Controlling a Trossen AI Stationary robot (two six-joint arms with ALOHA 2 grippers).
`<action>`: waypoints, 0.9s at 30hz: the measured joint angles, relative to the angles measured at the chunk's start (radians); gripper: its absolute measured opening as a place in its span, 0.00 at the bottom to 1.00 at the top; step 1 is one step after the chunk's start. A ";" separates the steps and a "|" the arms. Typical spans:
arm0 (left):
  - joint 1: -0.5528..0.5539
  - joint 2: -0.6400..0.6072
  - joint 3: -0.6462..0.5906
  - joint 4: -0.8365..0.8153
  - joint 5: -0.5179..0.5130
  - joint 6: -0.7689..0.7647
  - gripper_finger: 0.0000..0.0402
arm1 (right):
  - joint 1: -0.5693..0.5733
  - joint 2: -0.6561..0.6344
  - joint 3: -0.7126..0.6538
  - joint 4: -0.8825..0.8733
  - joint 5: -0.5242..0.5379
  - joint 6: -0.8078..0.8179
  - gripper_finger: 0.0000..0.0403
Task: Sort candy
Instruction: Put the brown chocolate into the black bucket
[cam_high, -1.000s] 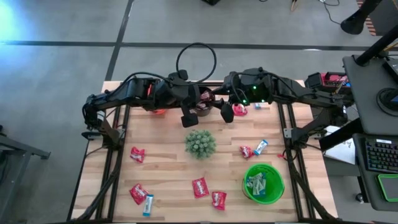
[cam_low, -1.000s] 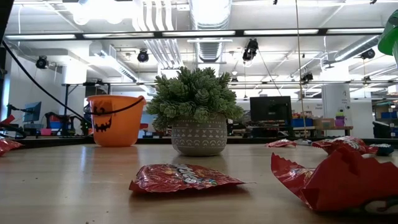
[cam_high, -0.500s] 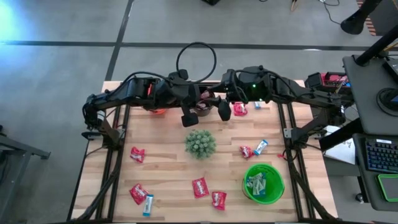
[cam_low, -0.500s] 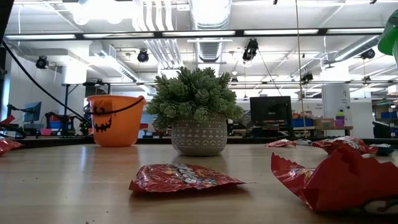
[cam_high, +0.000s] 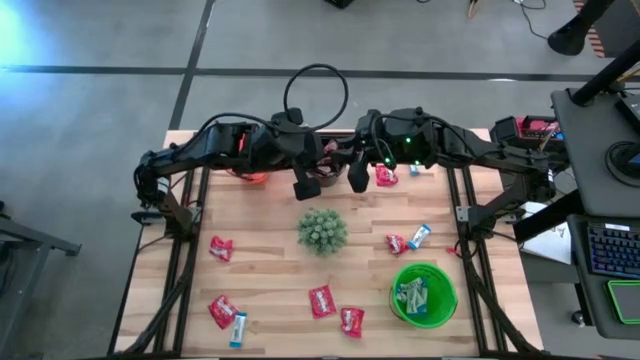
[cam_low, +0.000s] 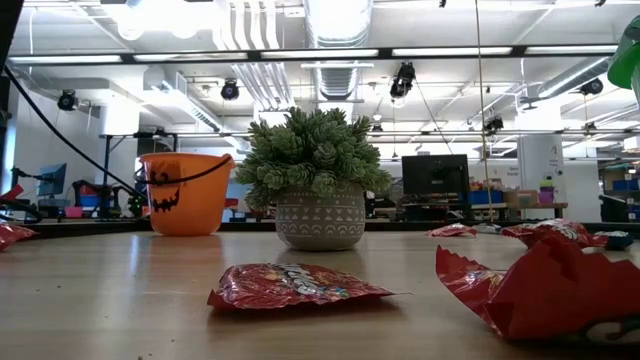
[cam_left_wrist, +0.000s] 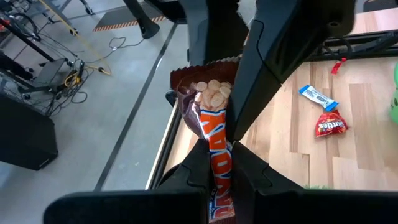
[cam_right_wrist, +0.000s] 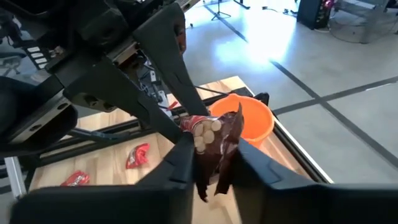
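A brown-and-orange candy pack (cam_left_wrist: 214, 121) hangs in the air between my two grippers over the table's far middle, near the orange bucket (cam_right_wrist: 249, 118). My left gripper (cam_left_wrist: 217, 160) is shut on its orange end. My right gripper (cam_right_wrist: 214, 160) comes from the opposite side and is closed on its brown end. In the high view, the left gripper (cam_high: 307, 186) and the right gripper (cam_high: 357, 178) stand close together. Red candies (cam_high: 322, 300) and light blue ones (cam_high: 419, 236) lie scattered on the table. My left gripper pinches the pack's orange end (cam_left_wrist: 219, 165) between its two fingers, coming level from the table's left. The pack sticks out past the fingertips, clear of the table. My right gripper has the pack's brown end (cam_right_wrist: 217, 152) between its two fingers, coming level from the table's right; the wrapper fills the gap between them.
A potted green plant (cam_high: 322, 230) stands mid-table in front of both grippers. A green bucket (cam_high: 438, 300) with light blue candy inside sits at the near right. More red candies (cam_high: 221, 247) lie at the left, and one (cam_high: 386, 176) lies beside the right gripper.
My right gripper has closed on the candy pack that my left gripper holds. The left gripper and the pack have stayed where they were.
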 joint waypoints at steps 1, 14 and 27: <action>0.000 0.000 0.000 0.000 0.000 -0.001 0.02 | 0.000 0.000 0.000 0.000 -0.001 0.000 0.12; -0.003 0.001 0.013 -0.002 -0.051 -0.027 0.21 | -0.002 0.000 -0.001 -0.005 -0.001 -0.059 0.06; -0.005 0.000 0.034 -0.213 -0.062 -0.070 0.39 | -0.111 0.009 -0.008 -0.125 0.002 -0.092 0.05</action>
